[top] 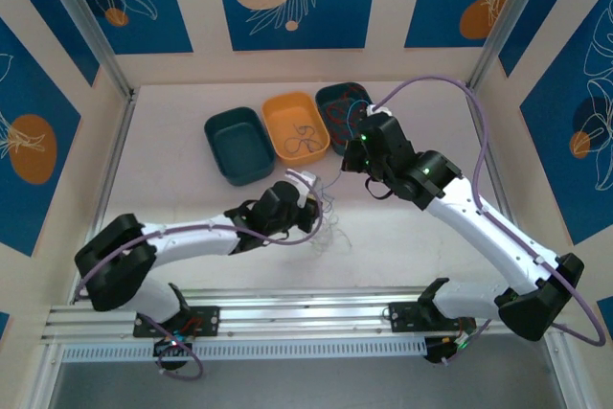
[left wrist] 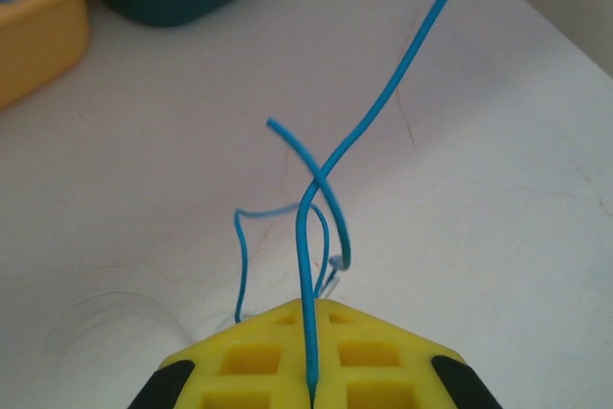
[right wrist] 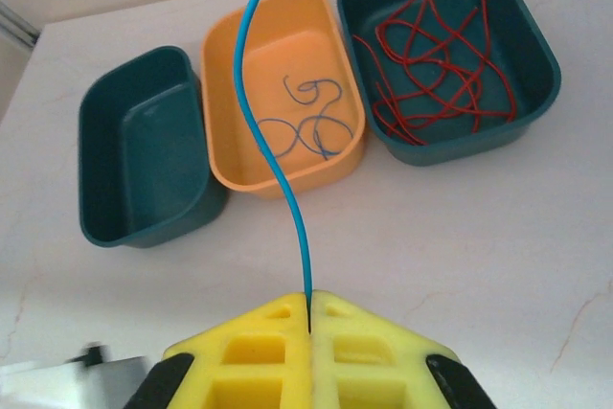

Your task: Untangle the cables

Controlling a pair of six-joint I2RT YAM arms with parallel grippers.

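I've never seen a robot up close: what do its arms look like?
The left arm and right arm are white tubes with black joints, each trailed by a purple cord. The left tool and right tool are yellow, with square hollows and black sides.

Bright even light, soft shadows; wrist views blur near lens.

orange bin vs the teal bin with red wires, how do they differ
The orange bin holds a few blue-grey wires; the teal bin holds many more red wires. The orange bin is mid-row, the teal bin at one end. Both are rounded rectangular tubs set side by side.
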